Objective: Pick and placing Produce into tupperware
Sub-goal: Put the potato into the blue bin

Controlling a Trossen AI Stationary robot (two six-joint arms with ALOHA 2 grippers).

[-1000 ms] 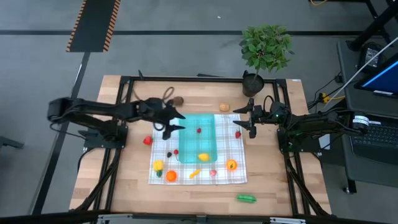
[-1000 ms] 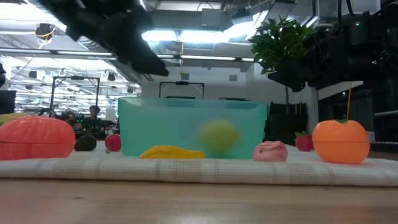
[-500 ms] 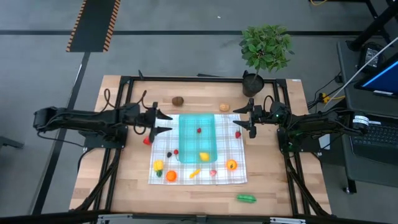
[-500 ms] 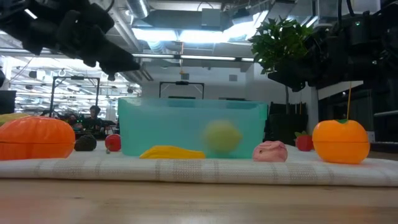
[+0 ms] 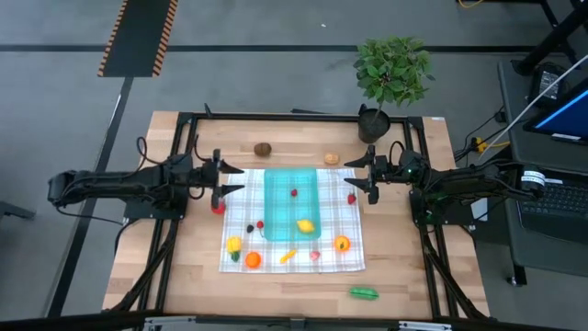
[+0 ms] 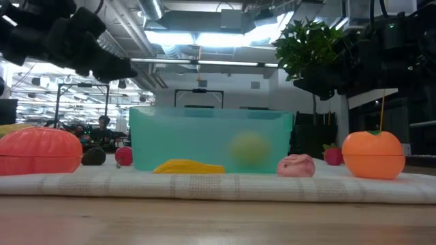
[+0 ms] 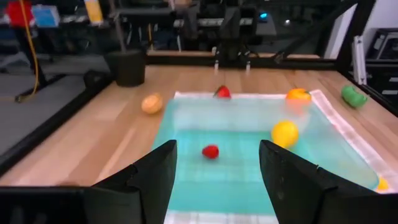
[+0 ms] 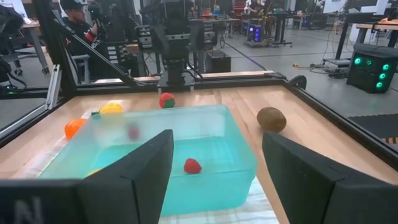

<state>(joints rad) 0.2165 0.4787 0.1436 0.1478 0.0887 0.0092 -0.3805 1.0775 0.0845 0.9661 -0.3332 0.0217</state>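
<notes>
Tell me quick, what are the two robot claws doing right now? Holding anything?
Left gripper: open, holding nothing, beside the teal tupperware.
Right gripper: open, holding nothing, on the tupperware's other side.

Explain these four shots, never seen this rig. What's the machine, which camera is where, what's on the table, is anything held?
It is a robot with two dark arms at a wooden table, each ending in a two-finger gripper. One picture looks straight down from above, one looks level across the tabletop, and two come from cameras on the wrists, looking past each arm's own fingers.

On a checked cloth sits a teal tupperware. Inside it are a lemon and a small red piece. More toy produce lies around it: an orange, a green piece on bare wood, a brown piece. A potted plant stands at the far edge.

The left gripper hangs left of the tupperware, the right gripper at its right. Both are open and hold nothing.
</notes>
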